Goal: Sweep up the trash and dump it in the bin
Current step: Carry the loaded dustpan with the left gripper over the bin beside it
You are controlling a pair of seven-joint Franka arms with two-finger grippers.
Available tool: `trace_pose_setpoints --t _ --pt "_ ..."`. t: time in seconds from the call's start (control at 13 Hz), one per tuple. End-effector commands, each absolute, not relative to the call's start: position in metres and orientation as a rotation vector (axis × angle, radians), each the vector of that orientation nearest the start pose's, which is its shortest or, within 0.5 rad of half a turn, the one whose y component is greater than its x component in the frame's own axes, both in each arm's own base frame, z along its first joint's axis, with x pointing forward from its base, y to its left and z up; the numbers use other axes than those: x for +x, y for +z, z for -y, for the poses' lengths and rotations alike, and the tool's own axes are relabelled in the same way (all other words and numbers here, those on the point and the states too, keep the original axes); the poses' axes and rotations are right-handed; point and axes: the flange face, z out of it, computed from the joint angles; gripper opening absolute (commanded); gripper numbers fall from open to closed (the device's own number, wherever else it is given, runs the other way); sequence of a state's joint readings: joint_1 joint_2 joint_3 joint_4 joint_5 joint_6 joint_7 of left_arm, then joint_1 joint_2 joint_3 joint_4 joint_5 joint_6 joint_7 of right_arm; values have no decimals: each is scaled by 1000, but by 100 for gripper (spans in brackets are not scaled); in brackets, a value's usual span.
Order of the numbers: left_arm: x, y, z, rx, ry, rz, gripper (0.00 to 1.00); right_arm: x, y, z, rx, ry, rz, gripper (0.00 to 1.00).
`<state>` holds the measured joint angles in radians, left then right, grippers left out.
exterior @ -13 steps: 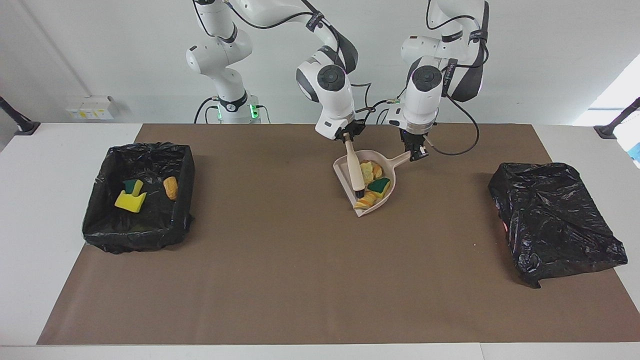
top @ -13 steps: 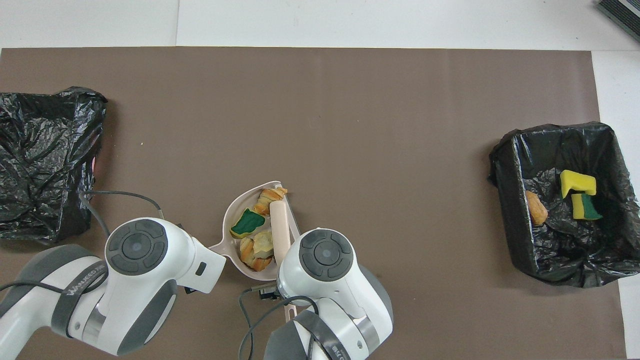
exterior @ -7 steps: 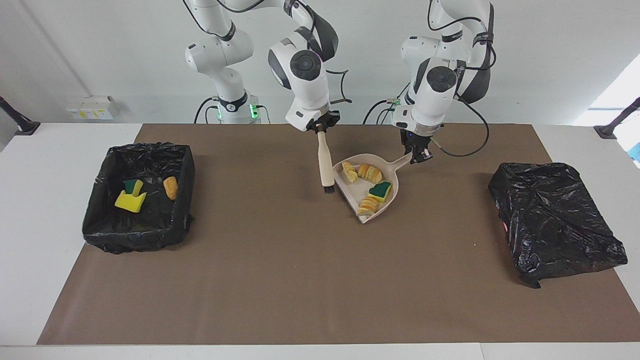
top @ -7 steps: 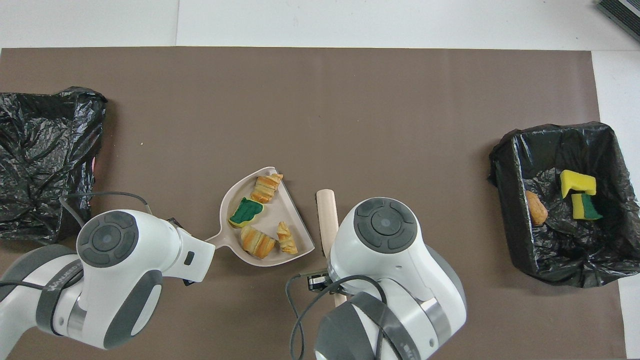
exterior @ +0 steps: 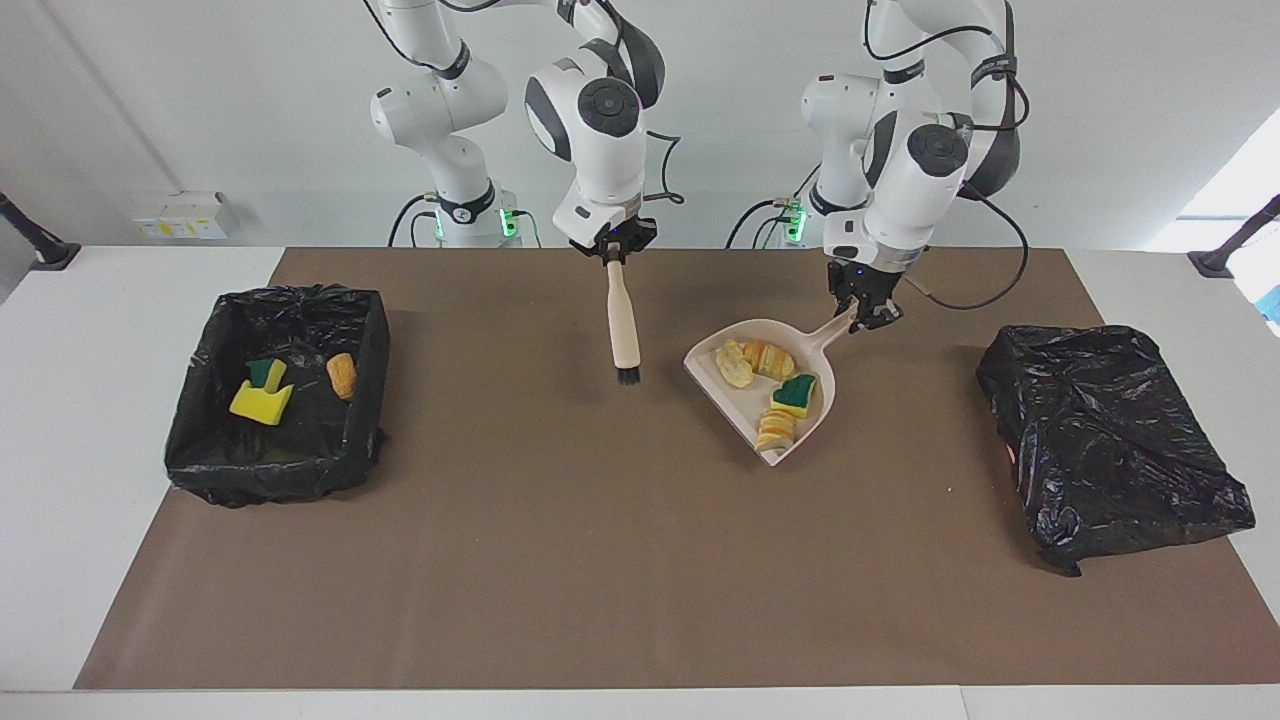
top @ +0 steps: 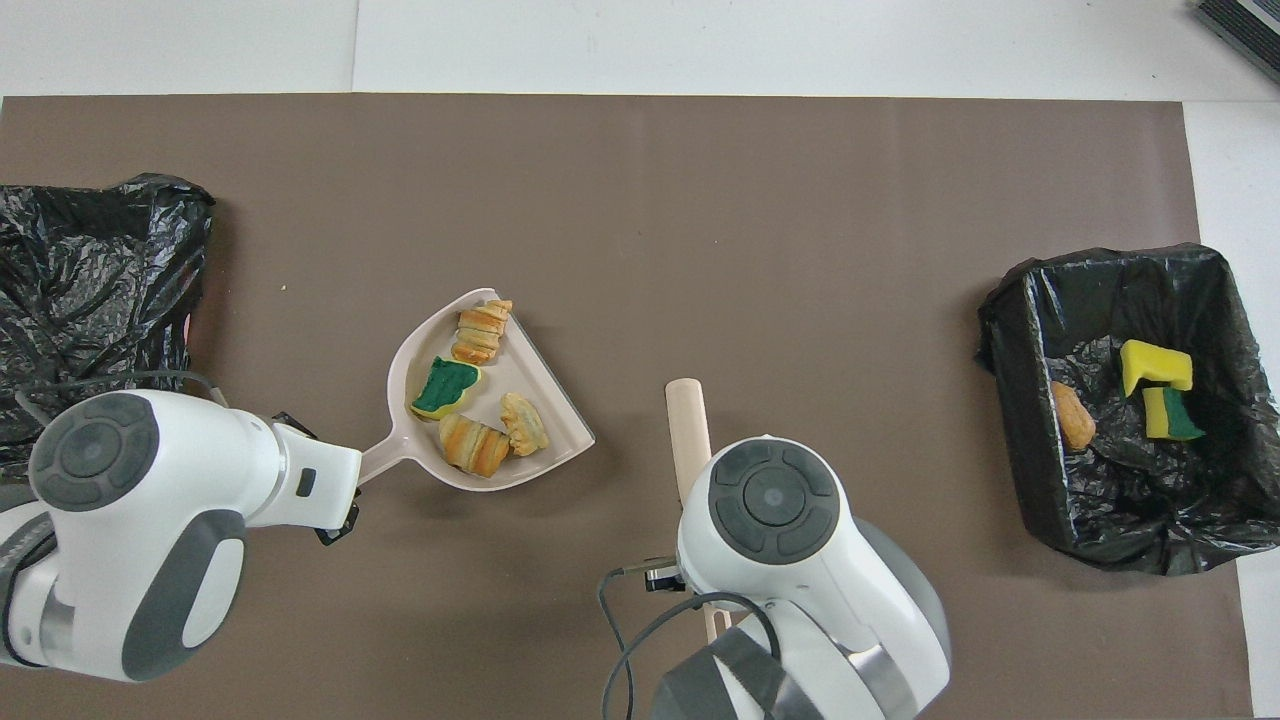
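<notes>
Several scraps of trash (exterior: 797, 393) (top: 444, 388), a sponge piece and bread-like chunks, lie in the beige dustpan (exterior: 748, 400) (top: 530, 385). My left gripper (exterior: 866, 312) is shut on the dustpan's handle (top: 380, 462) and holds the pan well above the brown mat. My right gripper (exterior: 613, 254) is shut on the top of the beige brush (exterior: 622, 320) (top: 688, 420), which hangs bristles down beside the pan. The bin (exterior: 205, 350) (top: 1000, 330), lined with black plastic, stands at the right arm's end and holds two sponge scraps (exterior: 262, 400) and a bread chunk (exterior: 341, 375).
A crumpled black plastic bag (exterior: 1110, 440) (top: 90, 310) covers something at the left arm's end of the table. The brown mat (exterior: 560, 560) covers most of the white table.
The brush has lifted out of the dustpan and moved toward the bin's end. The left gripper has carried the dustpan with its scraps toward the left arm's end.
</notes>
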<state>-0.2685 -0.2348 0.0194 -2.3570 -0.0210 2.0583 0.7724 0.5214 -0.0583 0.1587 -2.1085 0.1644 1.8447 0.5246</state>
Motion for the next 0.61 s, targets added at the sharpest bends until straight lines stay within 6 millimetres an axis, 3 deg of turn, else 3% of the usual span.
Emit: trace_pose_setpoints --t 0.0,0.23,0.38,0.46,0.54 --pt "461 470 70 -2807 88 -1544 0 353 405 -364 -3136 302 88 0" --pt "480 503 4 -2838 96 -1508 0 324 355 -413 -3145 301 117 0" --pt "502 519 -42 -2884 134 -1433 0 315 338 -424 -3144 299 141 0" --pt "512 531 -70 -2895 183 -1415 0 314 339 -423 -3156 314 132 0" --pt "519 541 -98 -2880 241 -1414 0 314 345 -425 -3174 330 118 45"
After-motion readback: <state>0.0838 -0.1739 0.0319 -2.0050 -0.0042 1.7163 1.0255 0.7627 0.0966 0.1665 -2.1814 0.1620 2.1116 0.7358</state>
